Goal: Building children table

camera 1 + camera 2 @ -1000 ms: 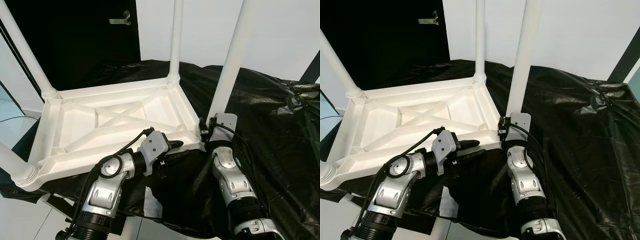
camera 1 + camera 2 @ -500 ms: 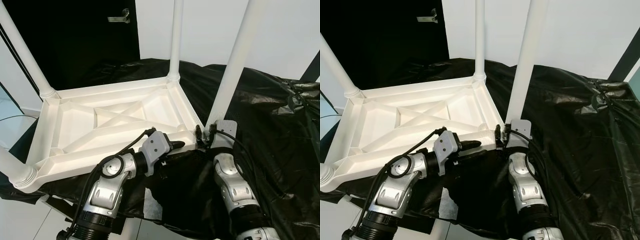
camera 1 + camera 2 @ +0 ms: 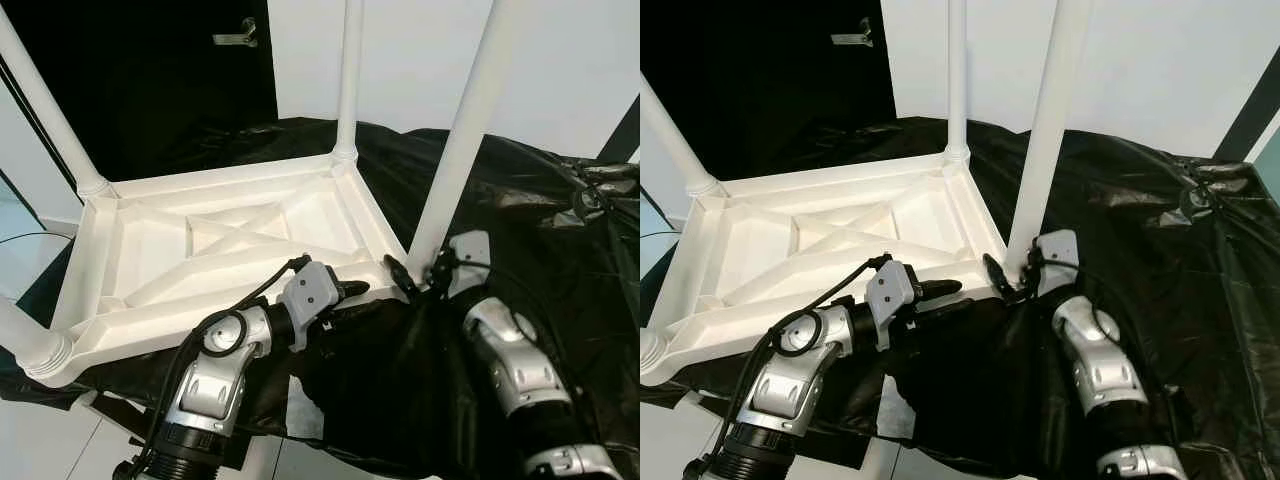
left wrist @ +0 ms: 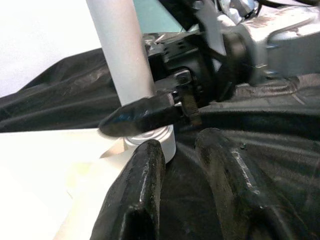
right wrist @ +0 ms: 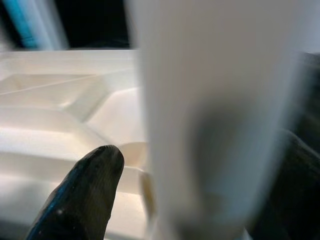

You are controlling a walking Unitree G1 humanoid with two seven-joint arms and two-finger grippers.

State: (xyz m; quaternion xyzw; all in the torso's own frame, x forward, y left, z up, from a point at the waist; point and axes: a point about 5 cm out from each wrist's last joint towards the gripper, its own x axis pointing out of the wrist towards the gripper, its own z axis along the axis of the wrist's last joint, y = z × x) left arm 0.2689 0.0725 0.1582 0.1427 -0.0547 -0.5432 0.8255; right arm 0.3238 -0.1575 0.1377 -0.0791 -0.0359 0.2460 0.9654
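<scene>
A white plastic children's table (image 3: 110, 310) lies upside down on black cloth, legs pointing up. My right gripper (image 3: 1012, 272) is at the base of the near right leg (image 3: 455, 150). Its fingers straddle the leg: one black finger (image 5: 87, 195) stands a little off the leg, the other (image 5: 300, 170) is on the far side. My left gripper (image 3: 355, 300) lies along the table's front rim and points toward that same leg base (image 4: 150, 137). Its two fingers (image 4: 140, 190) are a narrow gap apart, with only cloth between them.
Black cloth (image 3: 560, 230) covers the surface under and to the right of the table. Three more white legs (image 3: 348, 80) rise from the other corners. A dark door with a metal handle (image 3: 240, 35) stands behind, and white floor lies below at the left.
My right arm has swung to the right, so its wrist now sits right of the leg base instead of in front of it. The left arm has stayed put.
</scene>
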